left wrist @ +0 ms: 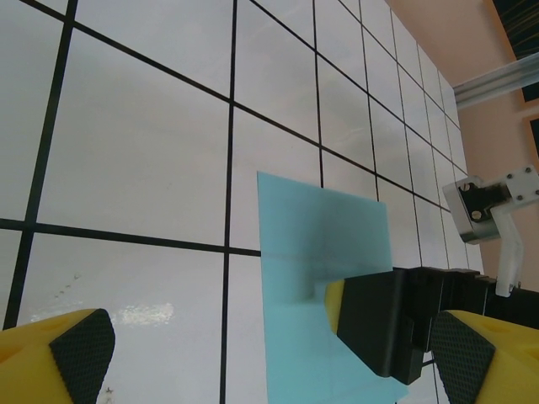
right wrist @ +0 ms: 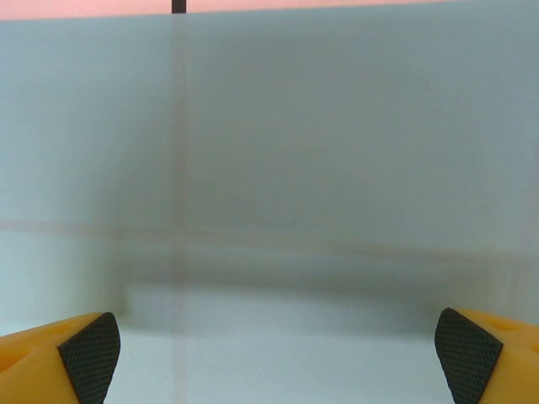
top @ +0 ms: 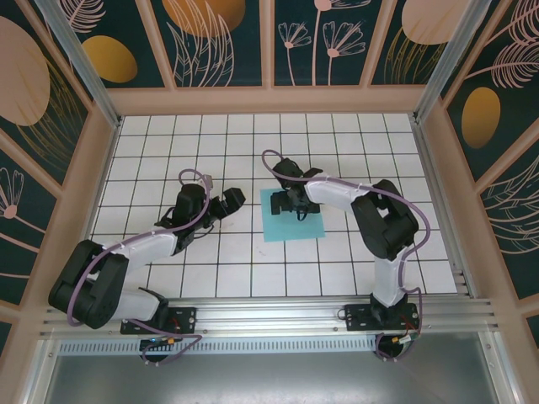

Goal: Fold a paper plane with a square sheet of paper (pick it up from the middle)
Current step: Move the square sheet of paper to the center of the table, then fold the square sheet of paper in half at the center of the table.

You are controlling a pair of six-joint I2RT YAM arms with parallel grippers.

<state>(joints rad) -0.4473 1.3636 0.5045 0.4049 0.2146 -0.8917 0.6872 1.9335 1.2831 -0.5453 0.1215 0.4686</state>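
Observation:
The square sheet of paper point(top: 282, 229) is light turquoise and lies flat on the tiled table near the middle. My right gripper point(top: 293, 204) hovers low over the sheet's far half, jaws spread wide, with nothing between them. In the right wrist view the sheet point(right wrist: 269, 168) spreads pale under the open gripper point(right wrist: 278, 358). My left gripper point(top: 229, 204) stands open about one tile left of the sheet, apart from it. In the left wrist view the sheet point(left wrist: 320, 244) lies ahead of the open gripper point(left wrist: 269, 353), and a black and yellow finger of the right gripper point(left wrist: 375, 320) rests over it.
The white grid table point(top: 168, 143) is walled by pink frames and patterned panels point(top: 219, 38). An aluminium rail point(top: 278, 307) with both arm bases runs along the near edge. A grey bracket point(left wrist: 484, 206) of the right arm shows at the right of the left wrist view.

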